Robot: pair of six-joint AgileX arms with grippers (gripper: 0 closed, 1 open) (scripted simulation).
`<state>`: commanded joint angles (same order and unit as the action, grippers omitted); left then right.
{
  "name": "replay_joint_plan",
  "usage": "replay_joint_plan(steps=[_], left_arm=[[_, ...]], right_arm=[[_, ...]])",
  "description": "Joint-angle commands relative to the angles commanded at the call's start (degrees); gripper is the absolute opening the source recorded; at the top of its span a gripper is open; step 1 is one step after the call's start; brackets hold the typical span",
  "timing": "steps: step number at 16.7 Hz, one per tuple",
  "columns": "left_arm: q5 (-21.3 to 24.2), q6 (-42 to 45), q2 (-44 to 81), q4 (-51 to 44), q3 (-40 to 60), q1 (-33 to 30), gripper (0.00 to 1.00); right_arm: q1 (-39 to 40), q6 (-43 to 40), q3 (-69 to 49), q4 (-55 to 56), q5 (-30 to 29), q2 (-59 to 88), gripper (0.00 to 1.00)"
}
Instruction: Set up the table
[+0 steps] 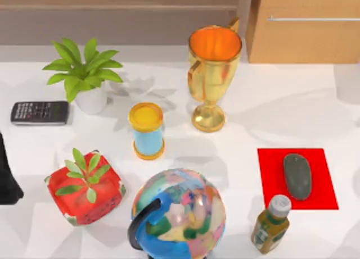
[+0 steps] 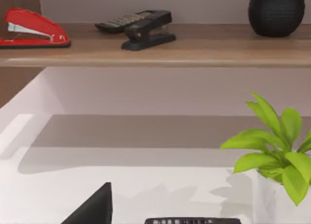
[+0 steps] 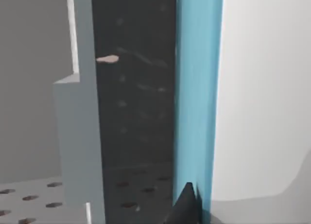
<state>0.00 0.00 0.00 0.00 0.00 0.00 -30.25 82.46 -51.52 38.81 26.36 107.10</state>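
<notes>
the white table [image 1: 264, 110] is spread across the top view, with a grey mouse [image 1: 297, 176] laid on a red mat [image 1: 270, 175] near its right edge. the left arm [image 1: 8, 177] is parked at the left edge; whether its fingers are open cannot be told.

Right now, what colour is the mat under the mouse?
Plain red mat; clearest in the top view.

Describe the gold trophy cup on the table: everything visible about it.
The trophy cup stands upright on the white table, toward the back and near the middle, just in front of the wooden cabinet. It looks like glossy gold metal, with a wide open bowl glowing orange inside, side handles, a narrow stem and a round foot. Nothing touches it; the yellow-capped blue cylinder stands apart at its front left.
</notes>
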Motion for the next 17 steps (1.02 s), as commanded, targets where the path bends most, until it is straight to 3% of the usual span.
replay_joint_plan(steps=[17], left_arm=[[0.0,0.0,0.0,0.0,0.0,0.0,1.0]], right_arm=[[2.43,0.82,-6.57,-0.71,-1.87,5.79,0.0]])
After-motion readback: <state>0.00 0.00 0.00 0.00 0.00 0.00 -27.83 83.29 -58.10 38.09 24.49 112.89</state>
